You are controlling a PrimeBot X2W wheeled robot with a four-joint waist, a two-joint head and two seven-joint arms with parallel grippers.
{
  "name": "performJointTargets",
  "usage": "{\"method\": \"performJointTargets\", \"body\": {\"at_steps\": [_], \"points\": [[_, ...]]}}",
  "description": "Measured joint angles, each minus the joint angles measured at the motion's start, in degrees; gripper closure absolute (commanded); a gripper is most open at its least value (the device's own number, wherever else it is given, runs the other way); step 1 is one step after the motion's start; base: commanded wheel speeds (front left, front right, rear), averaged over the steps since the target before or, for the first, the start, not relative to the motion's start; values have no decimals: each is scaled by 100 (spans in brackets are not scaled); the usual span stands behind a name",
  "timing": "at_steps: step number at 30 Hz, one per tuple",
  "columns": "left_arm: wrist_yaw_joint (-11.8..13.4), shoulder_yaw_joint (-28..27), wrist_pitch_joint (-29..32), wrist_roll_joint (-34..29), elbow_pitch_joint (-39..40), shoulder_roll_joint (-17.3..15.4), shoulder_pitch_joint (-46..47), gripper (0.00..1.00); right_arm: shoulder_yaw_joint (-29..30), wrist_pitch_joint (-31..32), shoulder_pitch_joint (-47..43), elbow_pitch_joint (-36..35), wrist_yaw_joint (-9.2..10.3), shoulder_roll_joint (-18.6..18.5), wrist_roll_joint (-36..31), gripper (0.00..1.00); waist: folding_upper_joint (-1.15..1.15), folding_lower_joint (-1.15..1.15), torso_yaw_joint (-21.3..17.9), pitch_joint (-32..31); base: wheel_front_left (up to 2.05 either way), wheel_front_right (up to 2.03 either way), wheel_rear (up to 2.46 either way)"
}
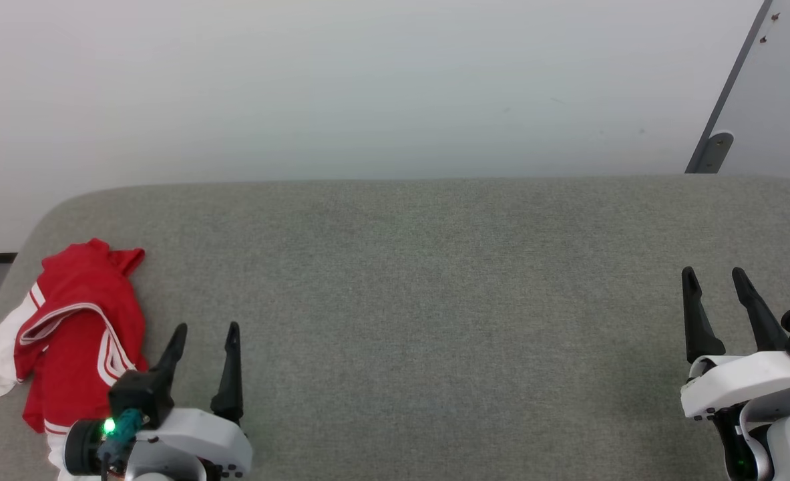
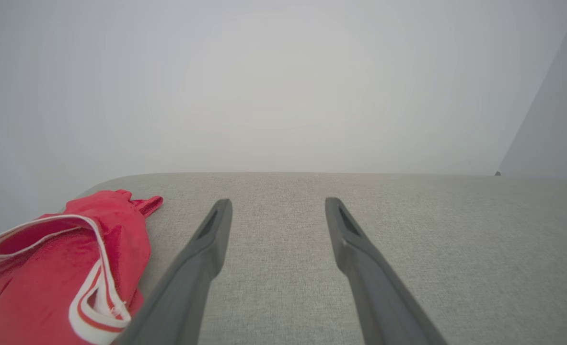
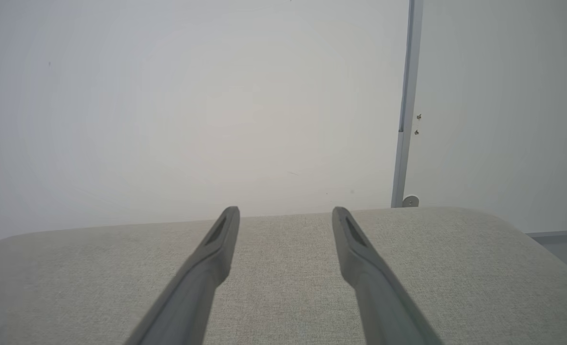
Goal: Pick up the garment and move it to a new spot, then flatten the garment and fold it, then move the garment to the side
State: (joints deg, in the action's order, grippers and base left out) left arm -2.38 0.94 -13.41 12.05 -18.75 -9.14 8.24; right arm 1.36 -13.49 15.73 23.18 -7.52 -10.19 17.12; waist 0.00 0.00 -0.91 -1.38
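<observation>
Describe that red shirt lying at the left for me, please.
The shirt is red, of thin, slightly shiny-looking cloth, with a white sleeve and white-and-red striped trim. It lies crumpled in a loose heap, not folded, near the left end of the grey pad, with the sleeve toward the pad's edge. It rests on the pad. The open left tool stands close on its right, holding nothing. Whether they touch cannot be told.

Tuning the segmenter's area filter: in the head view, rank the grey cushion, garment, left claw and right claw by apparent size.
1. grey cushion, by far the largest.
2. garment, a crumpled heap.
3. left claw and right claw: both open and they look alike, so no ranking between them.
</observation>
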Motion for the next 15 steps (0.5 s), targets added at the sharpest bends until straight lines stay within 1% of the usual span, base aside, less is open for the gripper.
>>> {"method": "performJointTargets", "body": {"at_steps": [7,15], "points": [[-76,-81,-76,-240,-82,31,3,0,35,-66,-1,20,0,-5,-182,0,0,0,25,-18,0,0,0],[-224,-178,-159,-364,-134,118,37,0,148,-146,-1,-9,0,51,-346,0,0,0,100,-33,0,0,0]]}}
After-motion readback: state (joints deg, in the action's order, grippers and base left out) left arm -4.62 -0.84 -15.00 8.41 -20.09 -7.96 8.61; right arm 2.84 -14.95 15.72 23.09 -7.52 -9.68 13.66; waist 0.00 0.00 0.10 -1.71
